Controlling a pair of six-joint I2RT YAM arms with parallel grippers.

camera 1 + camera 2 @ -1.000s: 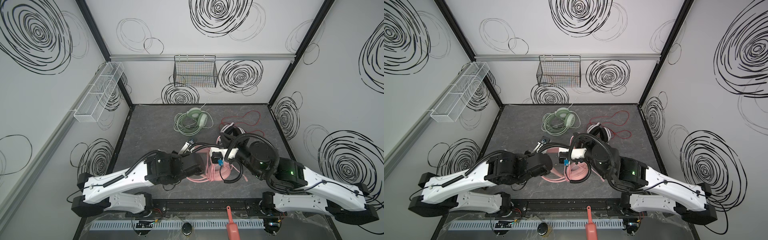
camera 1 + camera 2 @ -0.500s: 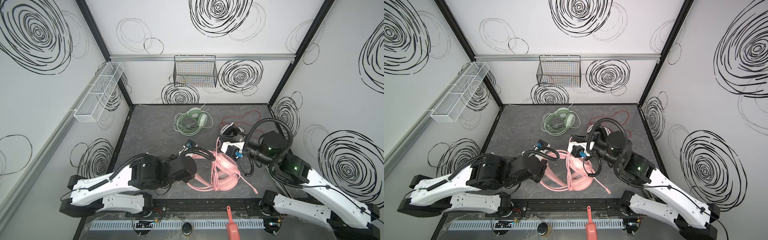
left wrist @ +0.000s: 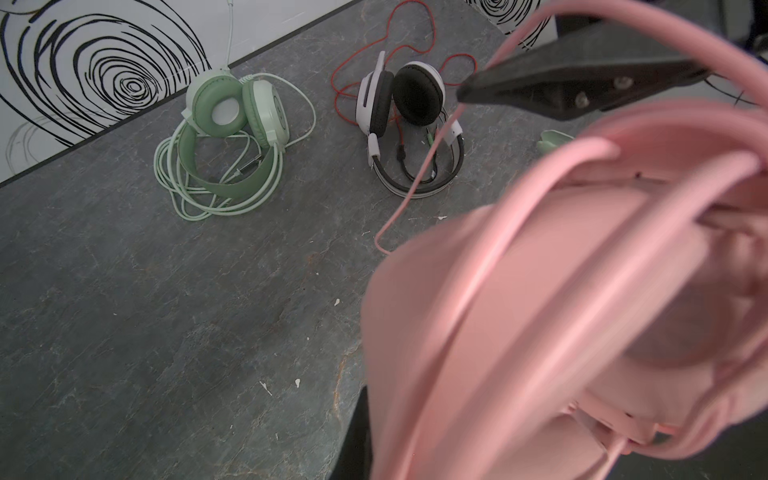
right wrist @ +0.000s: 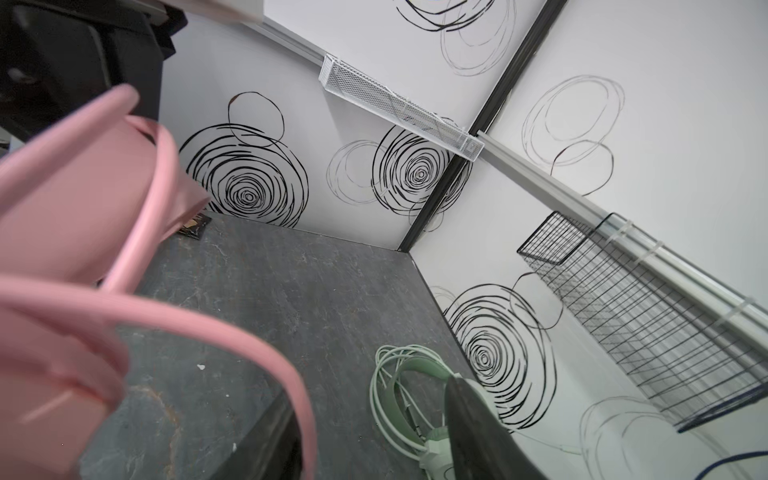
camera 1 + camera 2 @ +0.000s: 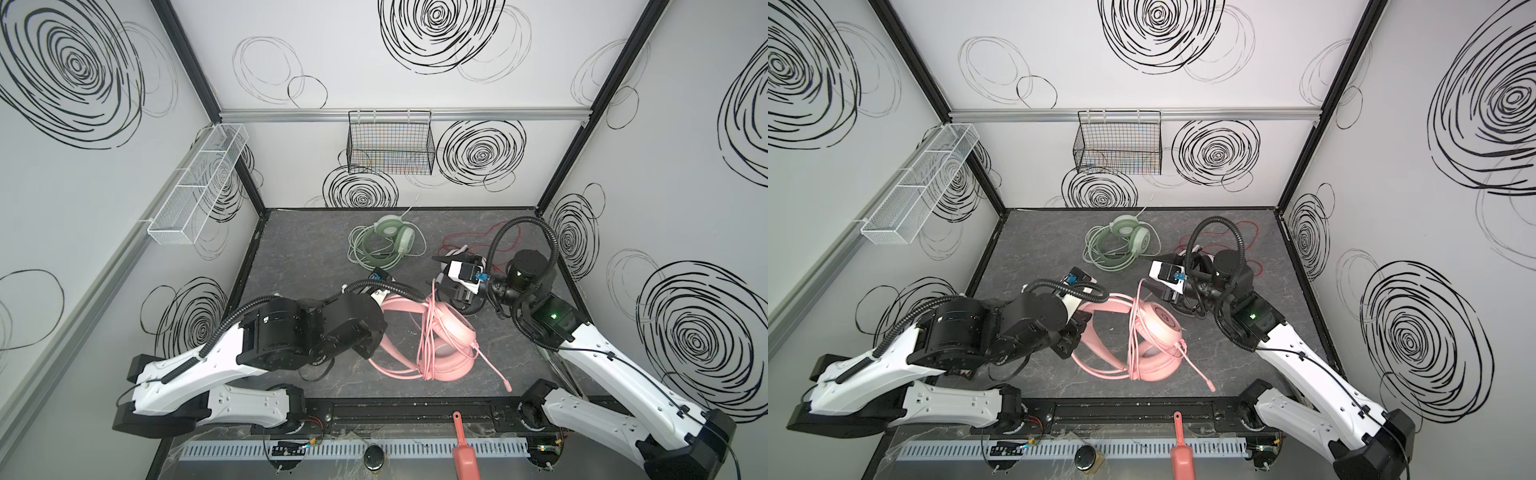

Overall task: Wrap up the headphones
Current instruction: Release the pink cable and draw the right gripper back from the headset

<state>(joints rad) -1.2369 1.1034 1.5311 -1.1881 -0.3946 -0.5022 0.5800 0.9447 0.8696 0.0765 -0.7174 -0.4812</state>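
Showing print too small to read, left arm grips pink headphones.

Three wired headsets, two on the counter
Pink headset held up above the counter, its cable looped across both earcups, boom mic aimed at the front right corner. Green headset by the back edge's middle, earcups folded together, pale cable coiled loosely round it. White-and-black headset toward the back right corner, red cable sprawled loose.
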